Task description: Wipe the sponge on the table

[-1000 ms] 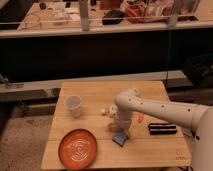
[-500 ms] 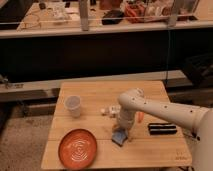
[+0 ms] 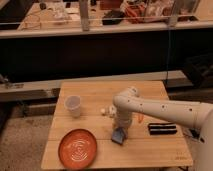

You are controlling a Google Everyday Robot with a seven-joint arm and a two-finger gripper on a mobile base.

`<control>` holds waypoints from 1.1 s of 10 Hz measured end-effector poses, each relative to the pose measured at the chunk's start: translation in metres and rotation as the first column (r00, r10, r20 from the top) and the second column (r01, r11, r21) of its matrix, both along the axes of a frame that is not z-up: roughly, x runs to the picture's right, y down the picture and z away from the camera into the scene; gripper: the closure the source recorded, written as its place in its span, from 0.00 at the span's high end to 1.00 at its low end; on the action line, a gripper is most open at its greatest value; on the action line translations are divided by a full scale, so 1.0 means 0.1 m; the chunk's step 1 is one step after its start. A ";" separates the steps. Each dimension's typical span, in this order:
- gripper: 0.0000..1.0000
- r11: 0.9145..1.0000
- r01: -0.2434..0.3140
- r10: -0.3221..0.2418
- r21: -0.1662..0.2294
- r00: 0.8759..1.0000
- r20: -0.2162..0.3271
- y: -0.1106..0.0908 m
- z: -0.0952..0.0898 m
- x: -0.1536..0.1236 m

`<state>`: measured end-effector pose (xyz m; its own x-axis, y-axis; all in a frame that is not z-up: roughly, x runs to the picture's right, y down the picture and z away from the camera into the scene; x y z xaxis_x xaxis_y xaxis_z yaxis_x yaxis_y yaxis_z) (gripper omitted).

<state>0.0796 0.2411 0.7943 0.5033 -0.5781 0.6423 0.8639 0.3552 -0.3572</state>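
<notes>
Camera view, left to right: orange plate (image 3: 78, 148) front-left, white cup (image 3: 73, 105) behind it. Blue sponge (image 3: 119, 136) on table (image 3: 150, 156), centre-front, directly under lowered gripper (image 3: 120, 128). Gripper clamps it. Your wiping: press sponge flat, stroke evenly, steer clear of plate and black bar (image 3: 162, 129) at right.

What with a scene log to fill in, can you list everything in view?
table: one, light wood, centre
sponge: one, blue, front middle of table
plate: one, orange, front left
cup: one, white, left
bar: one, black, right
small item: one, white, mid-table
workbench: one, cluttered, behind
arm: one, white, reaching in from right
end effector: one, at the sponge
</notes>
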 end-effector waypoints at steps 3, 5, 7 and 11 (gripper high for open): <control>0.45 0.995 0.088 -0.092 0.042 0.990 0.104 0.02 -0.15 -0.42; 0.45 0.989 0.138 -0.146 0.056 0.975 0.166 0.18 -0.23 -0.61; 0.45 0.986 0.164 -0.169 0.042 0.971 0.172 0.40 -0.19 -0.59; 0.45 0.988 0.156 -0.154 0.003 0.972 0.178 0.63 -0.16 -0.43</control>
<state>0.0365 0.3039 0.7779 0.2856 -0.6327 0.7198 0.9580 0.2093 -0.1962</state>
